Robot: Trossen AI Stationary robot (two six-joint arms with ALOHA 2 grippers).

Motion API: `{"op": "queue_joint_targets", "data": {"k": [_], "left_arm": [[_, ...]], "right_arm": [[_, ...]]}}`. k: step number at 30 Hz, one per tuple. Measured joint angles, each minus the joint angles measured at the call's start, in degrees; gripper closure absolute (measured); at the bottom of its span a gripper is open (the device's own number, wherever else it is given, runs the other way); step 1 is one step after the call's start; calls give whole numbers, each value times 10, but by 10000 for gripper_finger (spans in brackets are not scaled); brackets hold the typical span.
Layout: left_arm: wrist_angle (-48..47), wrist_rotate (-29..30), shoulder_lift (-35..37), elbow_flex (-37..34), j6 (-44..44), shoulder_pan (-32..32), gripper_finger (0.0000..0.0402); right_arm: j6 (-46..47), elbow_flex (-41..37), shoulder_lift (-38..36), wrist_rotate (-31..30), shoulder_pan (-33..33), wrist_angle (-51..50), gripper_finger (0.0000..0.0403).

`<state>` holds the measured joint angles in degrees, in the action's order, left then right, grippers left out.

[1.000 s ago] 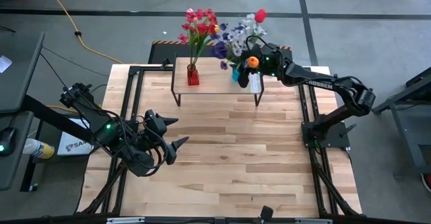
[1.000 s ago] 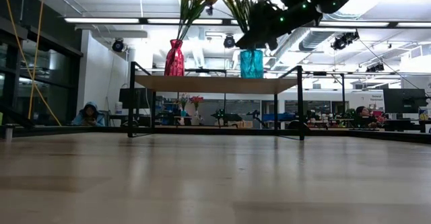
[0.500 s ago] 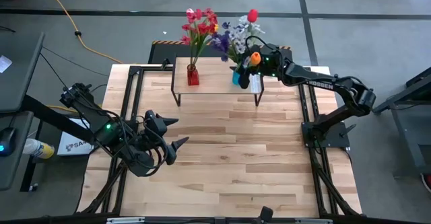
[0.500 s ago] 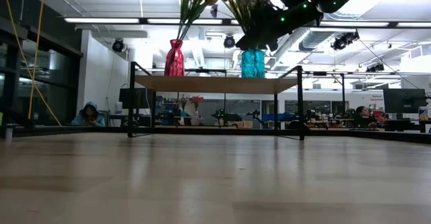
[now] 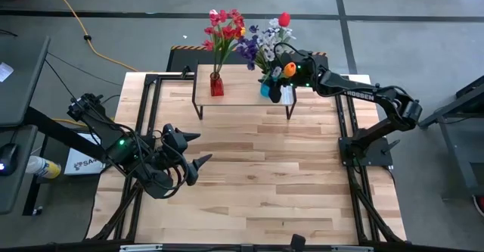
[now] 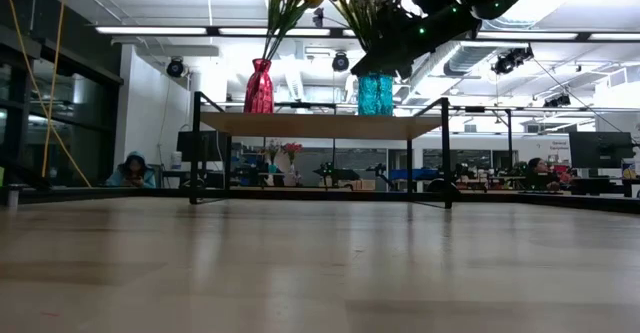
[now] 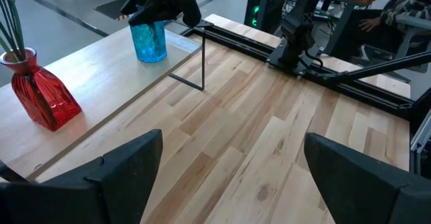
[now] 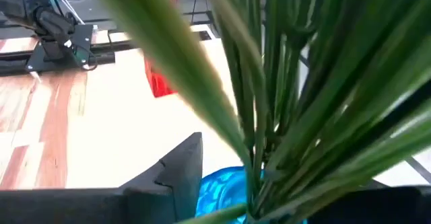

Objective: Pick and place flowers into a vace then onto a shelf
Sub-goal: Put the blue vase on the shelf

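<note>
The shelf (image 5: 242, 94) stands at the table's far edge with two vases on its wooden top. A red vase (image 5: 217, 85) holds red and pink flowers (image 5: 223, 29). A blue vase (image 6: 375, 93) holds purple and whitish sprays with a red and an orange tulip (image 5: 266, 46). My right gripper (image 5: 278, 82) is open just above the blue vase's mouth (image 8: 225, 194), one finger (image 8: 178, 170) on each side of the green stems (image 8: 276, 116). My left gripper (image 5: 198, 150) waits open over the table's left near part. My right gripper comes at the stems from the table's right, level with the top of the blue vase. The stems pass upright between its two fingers. Leaves hide the fingers' inner sides, so I cannot tell whether either finger touches the stems.
The shelf's black legs (image 6: 446, 153) stand on the slatted tabletop. Black rails (image 5: 344, 123) run along the table's left and right sides. The wide middle of the tabletop (image 5: 257, 176) lies bare between the arms. People sit in the room beyond the table.
My right gripper has moved down a little beside the blue vase. The bouquet in the blue vase has swung with it, the red tulip's head moving leftward. Both vases have stayed on the shelf.
</note>
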<state>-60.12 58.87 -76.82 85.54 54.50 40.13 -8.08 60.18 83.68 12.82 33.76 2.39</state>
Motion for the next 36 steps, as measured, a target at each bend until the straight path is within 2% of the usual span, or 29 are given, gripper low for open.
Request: {"op": "queue_joint_targets", "data": {"k": [14, 22, 36], "left_arm": [[0, 0, 0, 0, 0, 0, 9], [0, 0, 0, 0, 0, 0, 9], [0, 0, 0, 0, 0, 0, 9]], "right_arm": [[-12, 0, -3, 0, 0, -20, 152], [-29, 0, -17, -4, 0, -52, 146], [-25, 0, -17, -6, 0, -34, 145]]}}
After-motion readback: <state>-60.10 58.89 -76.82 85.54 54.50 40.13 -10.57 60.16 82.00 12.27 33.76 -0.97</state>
